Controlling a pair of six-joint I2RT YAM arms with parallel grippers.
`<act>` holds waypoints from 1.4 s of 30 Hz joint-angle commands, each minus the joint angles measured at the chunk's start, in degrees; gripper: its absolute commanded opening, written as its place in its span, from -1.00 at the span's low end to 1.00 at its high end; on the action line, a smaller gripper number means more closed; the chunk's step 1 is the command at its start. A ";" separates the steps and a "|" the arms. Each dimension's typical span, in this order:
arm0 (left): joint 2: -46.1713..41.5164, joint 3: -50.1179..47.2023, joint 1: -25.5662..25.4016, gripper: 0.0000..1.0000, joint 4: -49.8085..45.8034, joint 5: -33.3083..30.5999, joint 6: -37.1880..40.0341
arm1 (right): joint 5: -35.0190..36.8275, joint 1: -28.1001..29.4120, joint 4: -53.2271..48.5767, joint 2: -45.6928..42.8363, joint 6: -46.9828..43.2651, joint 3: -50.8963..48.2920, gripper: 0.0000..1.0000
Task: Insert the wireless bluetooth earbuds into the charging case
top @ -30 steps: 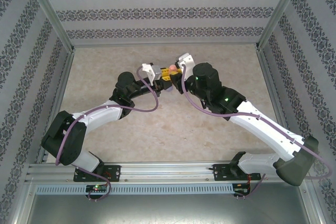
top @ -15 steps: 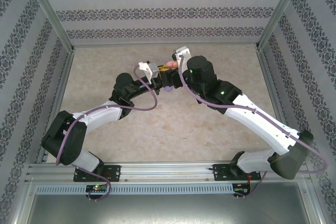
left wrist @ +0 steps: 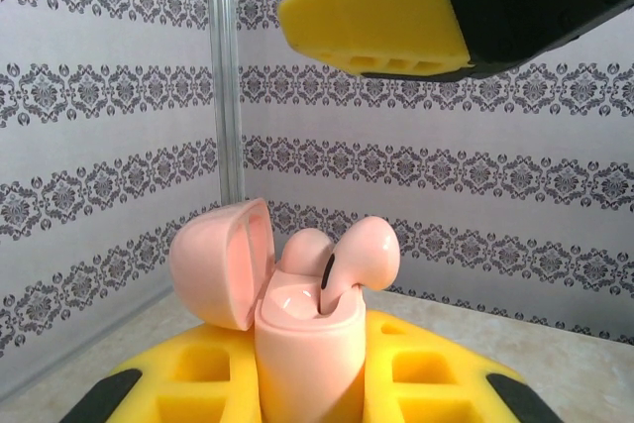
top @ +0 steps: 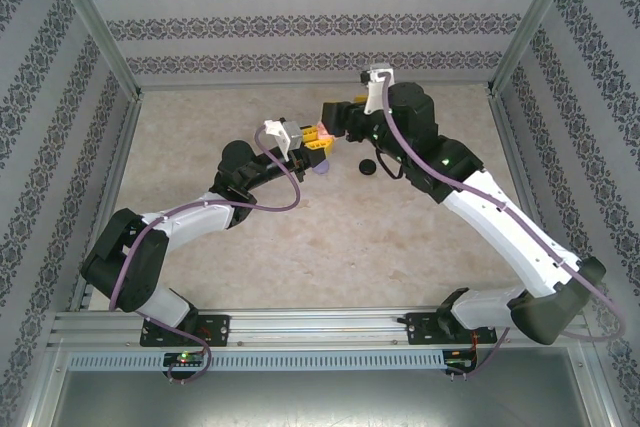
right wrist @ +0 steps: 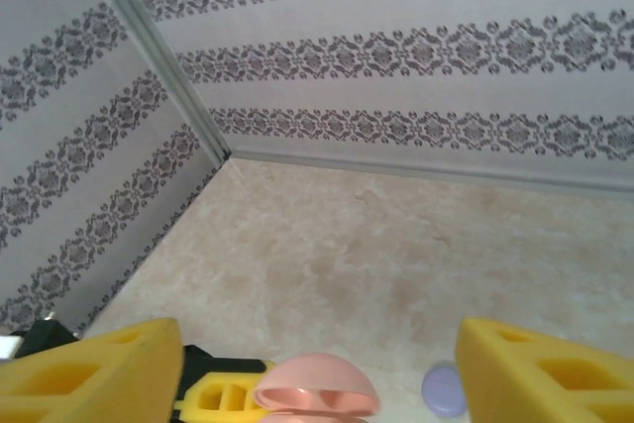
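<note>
Evidently pink case [left wrist: 307,364] open (lid [left wrist: 223,260] up); two earbuds [left wrist: 362,253] inside.

A robot lab booth: aluminium posts [top: 98,35] and patterned panels [top: 320,25] box the table [top: 330,237].

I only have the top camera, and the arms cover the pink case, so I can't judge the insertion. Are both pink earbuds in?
Observer: In the left wrist view, the pink case stands open in the left gripper. Both buds are in it, but the nearer earbud sits high and tilted.
Operator: Is the right gripper on it?
Observer: No. The right wrist view shows the right gripper open, hovering over the lid.
Operator: And the lilac blob nearby?
Observer: It looks like a round purple case, lying on the table, untouched.
</note>
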 commanded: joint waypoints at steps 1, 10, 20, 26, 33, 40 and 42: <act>0.00 -0.11 0.10 -1.00 3.17 0.23 0.54 | -1.22 -2.04 -3.12 -2.87 4.24 -2.10 0.16; -0.21 0.77 0.09 -1.00 1.44 1.00 1.67 | -3.50 -3.37 -8.67 -3.26 4.98 -4.43 -1.00; -0.38 0.85 0.11 -1.00 0.65 1.35 1.89 | -8.23 -2.63 -9.08 0.16 6.52 -4.05 -1.00; -0.38 0.89 0.11 -1.00 0.64 1.29 1.92 | -8.59 -0.98 -8.91 1.74 6.38 -3.23 -1.00; -0.58 0.69 0.10 -1.00 0.63 1.10 2.00 | -8.80 0.91 -9.25 3.13 6.04 -1.38 -1.00; -0.65 0.40 0.11 -1.00 0.50 0.58 2.35 | -7.97 2.26 -10.28 2.87 6.28 -0.65 -1.00; -0.65 0.35 0.09 -1.00 0.38 0.50 2.48 | -7.28 2.49 -11.04 2.61 6.45 -0.46 -1.00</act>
